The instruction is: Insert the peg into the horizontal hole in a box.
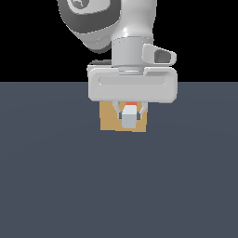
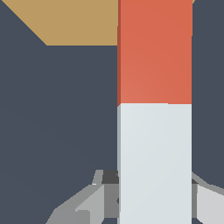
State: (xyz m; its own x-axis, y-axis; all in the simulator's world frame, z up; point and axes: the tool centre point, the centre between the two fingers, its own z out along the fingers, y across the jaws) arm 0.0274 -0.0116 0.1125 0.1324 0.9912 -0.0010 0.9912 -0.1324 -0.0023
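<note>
My gripper point(image 1: 129, 113) hangs in front of the tan box point(image 1: 109, 120) in the exterior view and is shut on the peg point(image 1: 129, 116). The peg's pale grey-white end faces the camera; a bit of its orange-red part shows just above. The peg covers the middle of the box's face, so the hole is hidden. In the wrist view the peg point(image 2: 155, 109) runs from the fingers point(image 2: 94, 203) toward the box point(image 2: 74, 22), grey-white half near the fingers, orange-red half toward the box. I cannot tell whether its tip touches the box.
The dark grey-blue floor point(image 1: 56, 186) stretches around the box. The grey-white arm and hand body point(image 1: 132, 86) stand above the box.
</note>
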